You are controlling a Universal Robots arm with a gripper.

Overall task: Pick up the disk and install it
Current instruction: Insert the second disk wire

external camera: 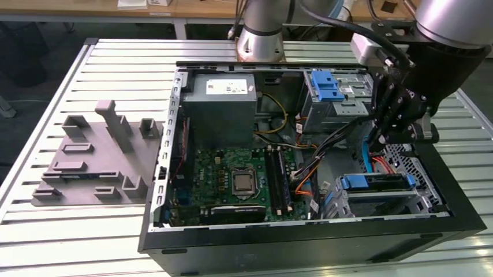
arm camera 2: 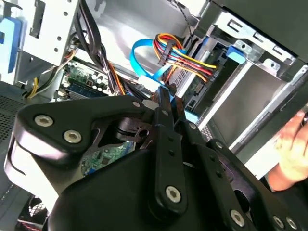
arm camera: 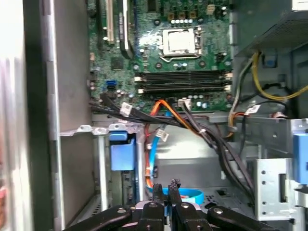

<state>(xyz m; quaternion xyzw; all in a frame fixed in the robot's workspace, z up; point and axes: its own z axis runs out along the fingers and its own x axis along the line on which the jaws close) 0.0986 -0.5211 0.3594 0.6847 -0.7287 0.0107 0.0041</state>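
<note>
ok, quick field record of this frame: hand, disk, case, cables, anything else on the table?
hand: shut, blue data cable in it, inside the open case by the drive bays
disk: sitting in the lower drive bay, blue rails showing, apart from the hand
case: lying open on the slatted table, motherboard exposed
cables: blue data cable in the fingers, coloured power wires loose just beyond the hand
also on table: grey fixture, on the exterior view's left of the case
</note>
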